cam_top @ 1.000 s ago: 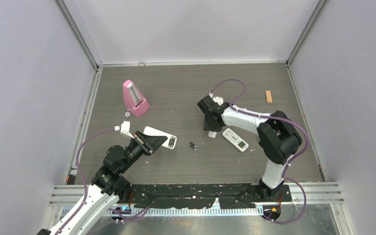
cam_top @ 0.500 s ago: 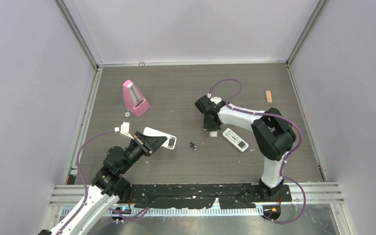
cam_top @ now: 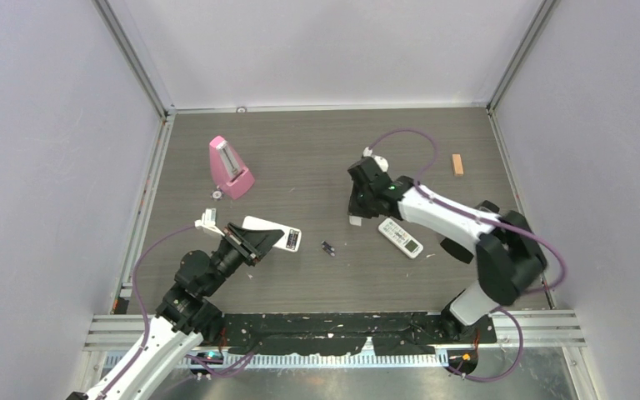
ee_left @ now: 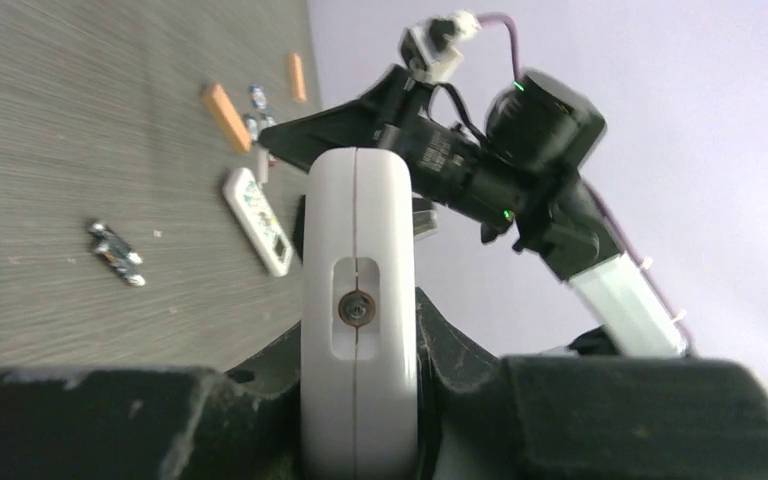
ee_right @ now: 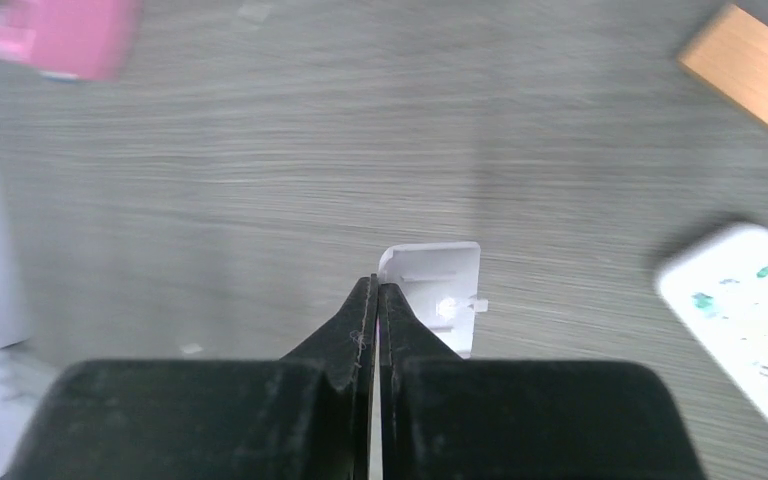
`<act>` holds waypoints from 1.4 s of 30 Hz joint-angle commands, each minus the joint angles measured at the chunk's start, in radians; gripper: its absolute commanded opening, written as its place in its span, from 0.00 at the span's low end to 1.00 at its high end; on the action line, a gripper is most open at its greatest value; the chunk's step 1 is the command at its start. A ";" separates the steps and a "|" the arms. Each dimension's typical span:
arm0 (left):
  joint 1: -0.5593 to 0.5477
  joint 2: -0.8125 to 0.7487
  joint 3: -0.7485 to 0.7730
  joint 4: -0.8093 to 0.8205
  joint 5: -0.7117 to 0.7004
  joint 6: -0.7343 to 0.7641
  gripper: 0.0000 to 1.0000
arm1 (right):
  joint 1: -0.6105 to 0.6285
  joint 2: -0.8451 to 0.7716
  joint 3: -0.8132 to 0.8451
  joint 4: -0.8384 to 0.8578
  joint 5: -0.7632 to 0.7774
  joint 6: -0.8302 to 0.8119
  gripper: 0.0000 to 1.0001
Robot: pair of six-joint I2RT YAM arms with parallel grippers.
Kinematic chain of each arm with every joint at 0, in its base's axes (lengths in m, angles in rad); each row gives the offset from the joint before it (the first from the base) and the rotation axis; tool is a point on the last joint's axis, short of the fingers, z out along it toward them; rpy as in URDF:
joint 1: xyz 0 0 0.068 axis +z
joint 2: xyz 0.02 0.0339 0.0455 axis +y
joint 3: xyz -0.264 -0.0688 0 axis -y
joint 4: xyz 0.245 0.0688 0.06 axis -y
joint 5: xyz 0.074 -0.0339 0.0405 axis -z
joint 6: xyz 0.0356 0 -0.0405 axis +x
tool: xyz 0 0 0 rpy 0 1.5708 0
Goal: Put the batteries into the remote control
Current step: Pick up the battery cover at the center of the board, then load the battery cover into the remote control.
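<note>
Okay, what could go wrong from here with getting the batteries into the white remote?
The left gripper grips the remote control near one end, so pressing a battery in could twist it loose. The batteries are tiny and lie close together; a grab might knock one away. The right gripper is shut on a loose white cover, held above the table, which it could drop.

Tabletop [cam_top: 300,150]: dark grey-brown, fine wood-grain streaks. Remote control [cam_top: 268,231]: plain white, dark patch at one end. Batteries [cam_top: 328,248]: dark, silvery ends. Second remote [cam_top: 401,237]: white, small greenish-grey buttons. Metronome [cam_top: 230,168], toward far-left corner: pink. Small block [cam_top: 457,164], toward far-right corner: tan-orange. Loose cover [ee_right: 445,290]: white. Arms [cam_top: 433,212]: black and white; cables [cam_top: 408,137] purple. Tape [cam_top: 342,321] along near edge: black.
</note>
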State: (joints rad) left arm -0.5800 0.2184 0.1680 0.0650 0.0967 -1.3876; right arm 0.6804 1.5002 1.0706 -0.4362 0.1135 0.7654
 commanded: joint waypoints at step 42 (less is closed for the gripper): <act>0.004 0.166 0.046 0.418 0.000 -0.353 0.00 | 0.272 -0.268 -0.253 1.110 -0.329 0.722 0.05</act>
State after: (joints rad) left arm -0.5800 0.3790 0.1703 0.3859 0.0902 -1.7233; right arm 0.9474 1.2167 0.8188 0.6003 -0.2081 1.4559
